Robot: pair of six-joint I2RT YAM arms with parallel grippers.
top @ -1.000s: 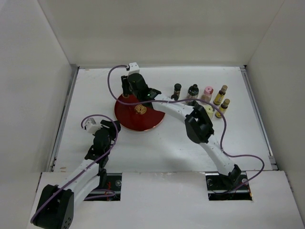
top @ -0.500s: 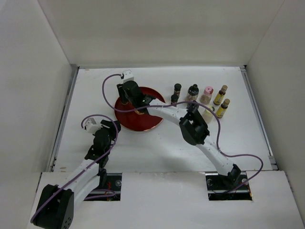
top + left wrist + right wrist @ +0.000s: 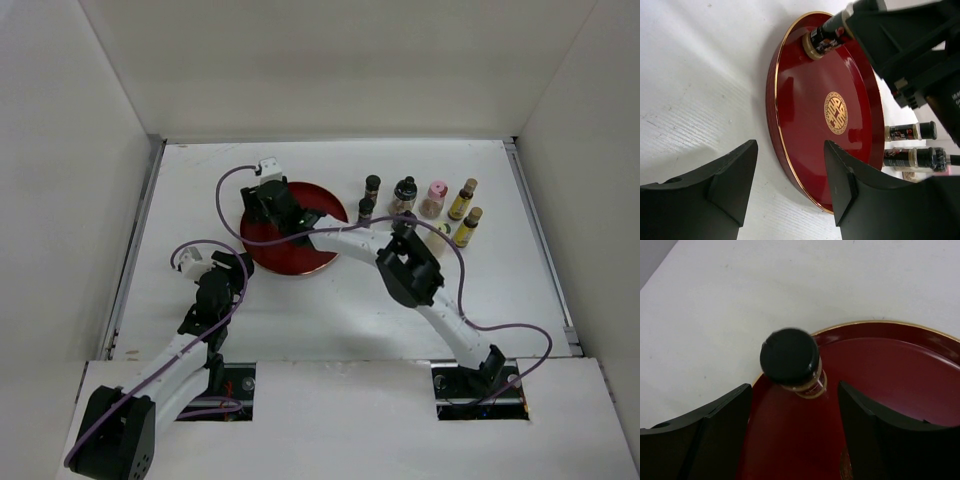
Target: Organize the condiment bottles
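Nearest, the left fingers (image 3: 840,170) hang spread and empty just short of the tray (image 3: 805,120), touching nothing. There is one tray, red with a gold edge, lying flat on the surface (image 3: 330,310).

At the tray's far left rim stands one dark-capped bottle (image 3: 789,356), upright and inside the edge. The right fingers (image 3: 735,410) are parted on either side of it, released, with a gap showing on both sides, so they hold nothing.

Further right, off the tray, the other bottles (image 3: 405,192) stand grouped on the surface. I count seven:
- three dark-capped brown ones
- one pink-capped (image 3: 437,197)
- one cream (image 3: 441,233)
- two yellowish (image 3: 462,200)

With the one on the tray that makes eight in view. The right arm (image 3: 400,262) crosses the near side of the group and may hide more.

Likely risks:
- The bottle sits close to the rim with a finger near each side, so a sideways drift as the fingers lift away could clip the cap and tip it over the edge.
- The right arm passes just beside the nearest dark-capped bottle. A low or wide swing back toward the group could knock that bottle into its neighbours.
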